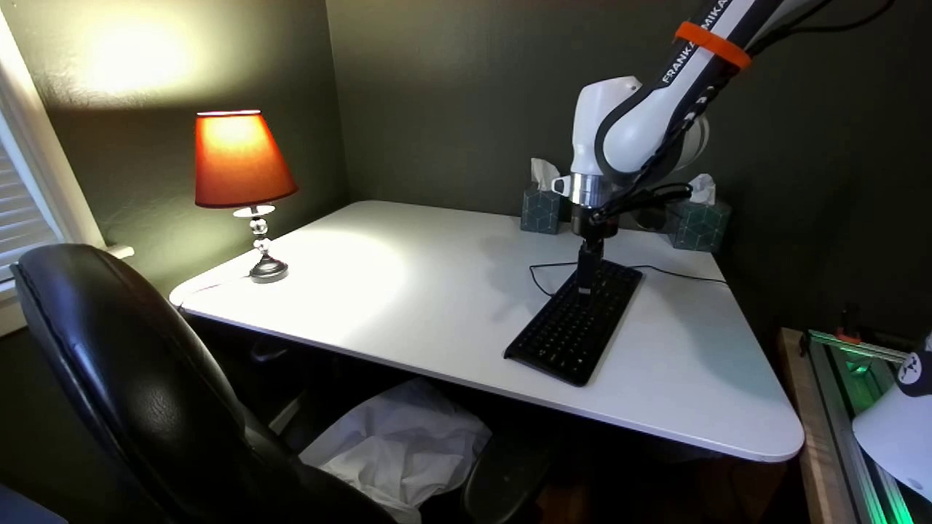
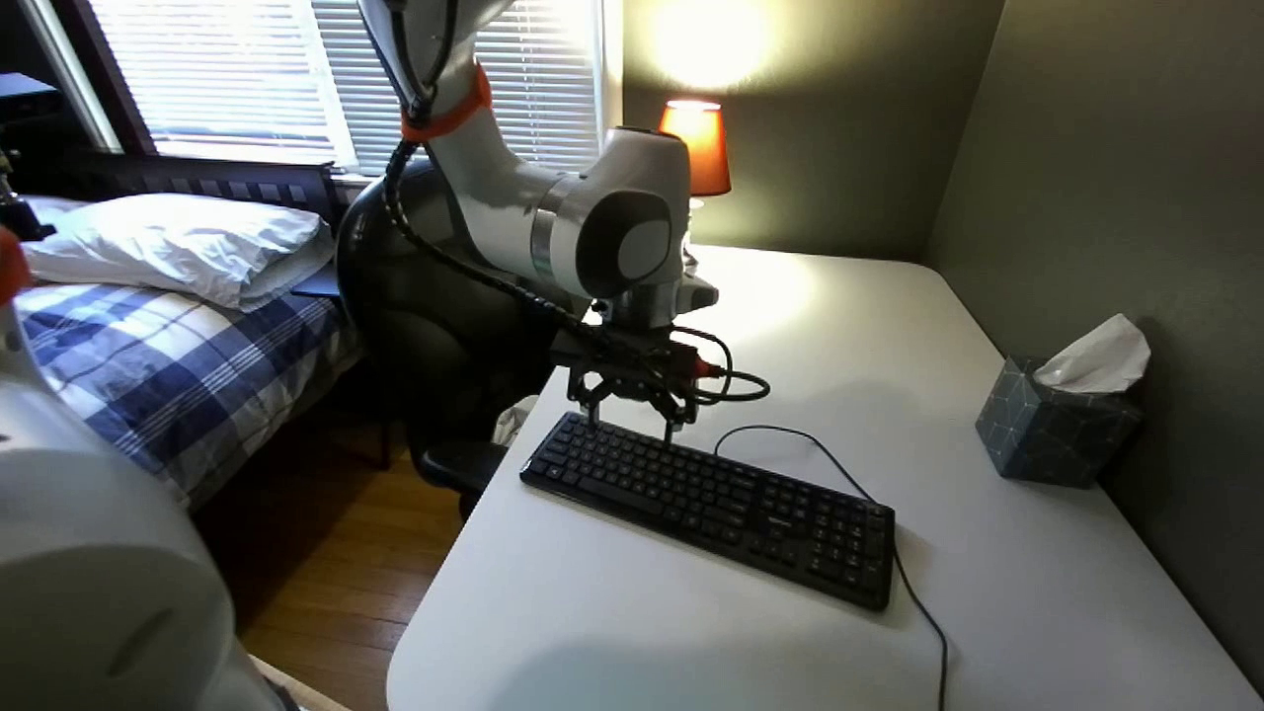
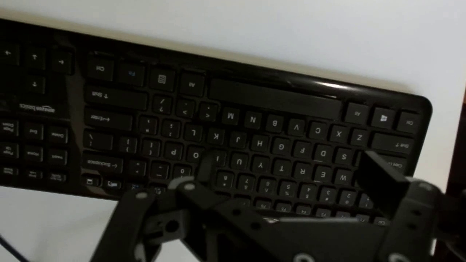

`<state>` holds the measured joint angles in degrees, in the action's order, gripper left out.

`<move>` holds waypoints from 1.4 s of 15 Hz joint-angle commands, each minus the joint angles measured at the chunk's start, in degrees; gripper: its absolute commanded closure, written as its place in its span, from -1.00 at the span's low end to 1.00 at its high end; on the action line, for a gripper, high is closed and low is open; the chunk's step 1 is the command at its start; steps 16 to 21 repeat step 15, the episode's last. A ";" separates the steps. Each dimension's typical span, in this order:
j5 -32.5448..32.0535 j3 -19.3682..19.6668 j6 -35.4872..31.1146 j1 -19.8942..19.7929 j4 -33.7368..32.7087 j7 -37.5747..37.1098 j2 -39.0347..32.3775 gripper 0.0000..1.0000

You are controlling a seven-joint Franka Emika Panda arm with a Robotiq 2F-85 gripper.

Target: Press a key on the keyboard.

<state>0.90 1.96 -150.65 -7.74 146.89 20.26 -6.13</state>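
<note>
The Amazon Basics keyboard (image 2: 711, 504) lies flat on the white desk (image 2: 553, 602), its Caps Lock end near the desk's edge, its arrow keys farther in. Over its letter keys (image 3: 259, 143) stands the Robotiq gripper (image 2: 631, 431), jaws spread and grasping nothing. In the wrist view the fingers (image 3: 384, 176) overlap separate spots: one around O and I, the other beside Caps Lock. Whether either touches a keycap I cannot tell.

That spread looks like the main hazard: a straight descent could push two keys at once, or a tip could land in the gap between neighbours and press neither cleanly. Bringing the fingers together before the press would probably leave a single contact. Going down too far would load the keyboard hard against the desk, and sideways drift under pressure might skid it toward the edge.

The keyboard's cable (image 2: 765, 427) loops beyond the function-key side, apart from the fingers; a wide sweep that way could snag it. Farther out, the tissue boxes (image 1: 699, 227) and table lamp (image 1: 244, 164) stand apart from the keyboard and seem unlikely to be struck.
</note>
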 commanded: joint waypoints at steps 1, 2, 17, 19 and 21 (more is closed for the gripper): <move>0.83 0.70 -2.46 0.37 4.00 -0.49 3.97 -1.00; 0.86 0.86 -2.99 0.38 4.61 -0.39 4.66 -1.00; 0.03 1.64 -1.39 0.81 3.68 -0.12 4.89 -1.00; 0.03 1.64 -1.39 0.81 3.68 -0.12 4.89 -1.00; 0.03 1.64 -1.39 0.81 3.68 -0.12 4.89 -1.00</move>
